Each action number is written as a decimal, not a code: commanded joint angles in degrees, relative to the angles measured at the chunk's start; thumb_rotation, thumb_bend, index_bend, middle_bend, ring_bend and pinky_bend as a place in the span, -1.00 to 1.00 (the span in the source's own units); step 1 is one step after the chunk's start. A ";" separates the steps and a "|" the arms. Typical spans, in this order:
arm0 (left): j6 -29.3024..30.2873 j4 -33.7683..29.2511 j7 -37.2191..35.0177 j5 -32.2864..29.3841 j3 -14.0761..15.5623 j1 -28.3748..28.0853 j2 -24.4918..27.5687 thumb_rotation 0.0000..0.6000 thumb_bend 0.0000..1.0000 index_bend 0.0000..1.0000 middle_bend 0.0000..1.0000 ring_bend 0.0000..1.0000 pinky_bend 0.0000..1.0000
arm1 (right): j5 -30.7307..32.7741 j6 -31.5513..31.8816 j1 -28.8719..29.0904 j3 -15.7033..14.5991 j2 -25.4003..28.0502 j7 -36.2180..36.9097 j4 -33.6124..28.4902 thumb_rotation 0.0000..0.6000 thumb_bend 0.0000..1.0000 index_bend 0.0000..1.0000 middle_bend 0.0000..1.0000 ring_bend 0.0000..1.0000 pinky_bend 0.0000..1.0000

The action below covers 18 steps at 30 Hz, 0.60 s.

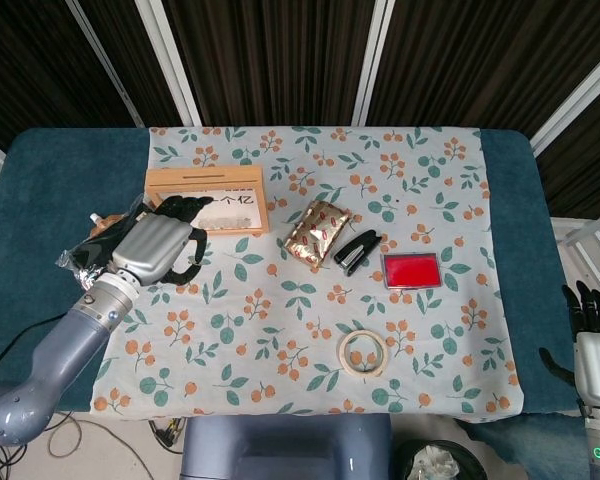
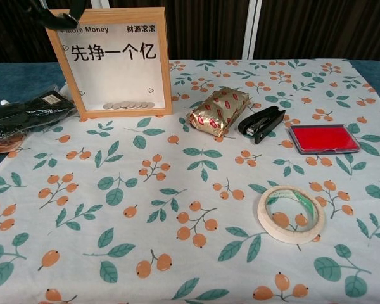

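My left hand [image 1: 156, 247] hangs raised over the left edge of the floral cloth [image 1: 420, 170], fingers apart and holding nothing. It covers part of the black plastic bag [image 1: 92, 258] and the lower left corner of the wooden coin frame [image 1: 220, 195]. The chest view shows only dark fingertips [image 2: 74, 11] at the top left, in front of the frame [image 2: 111, 60], with the bag [image 2: 25, 114] lying below. My right hand [image 1: 597, 335] stays off the table at the lower right, fingers straight and empty.
On the cloth lie a gold foil packet [image 1: 317, 231] [image 2: 219, 109], a black stapler [image 1: 357, 251] [image 2: 261, 123], a red ink pad [image 1: 411, 270] [image 2: 322, 138] and a tape roll [image 1: 363, 353] [image 2: 291, 213]. Blue table surface [image 1: 50, 180] flanks the cloth.
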 commanded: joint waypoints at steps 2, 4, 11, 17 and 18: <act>-9.00 5.44 -2.92 -10.75 -2.03 -7.03 4.83 1.00 0.23 0.31 -0.99 -1.00 -1.00 | 0.53 0.00 0.01 0.33 -0.04 -0.09 0.22 1.00 -0.40 -1.00 -1.00 -1.00 -1.00; -12.53 8.77 -2.99 -16.21 -1.06 -10.65 5.37 1.00 0.23 0.32 -0.99 -1.00 -1.00 | 1.05 -0.28 0.10 0.53 -0.19 -0.22 0.62 1.00 -0.40 -1.00 -1.00 -1.00 -1.00; -20.21 19.16 1.21 -30.11 7.14 -22.78 4.87 1.00 0.23 0.34 -0.99 -1.00 -1.00 | 2.12 -0.89 0.55 1.07 -1.05 -0.82 1.88 1.00 -0.40 -1.00 -1.00 -1.00 -1.00; -25.38 27.15 2.77 -39.78 15.50 -31.54 2.72 1.00 0.23 0.34 -0.99 -1.00 -1.00 | 2.72 -1.19 0.81 1.16 -1.99 -2.23 3.05 1.00 -0.40 -1.00 -1.00 -1.00 -1.00; -26.91 28.82 2.42 -41.34 17.01 -32.84 2.24 1.00 0.23 0.34 -0.99 -1.00 -1.00 | 3.05 -1.50 0.92 1.20 -2.26 -2.49 3.46 1.00 -0.40 -1.00 -1.00 -1.00 -1.00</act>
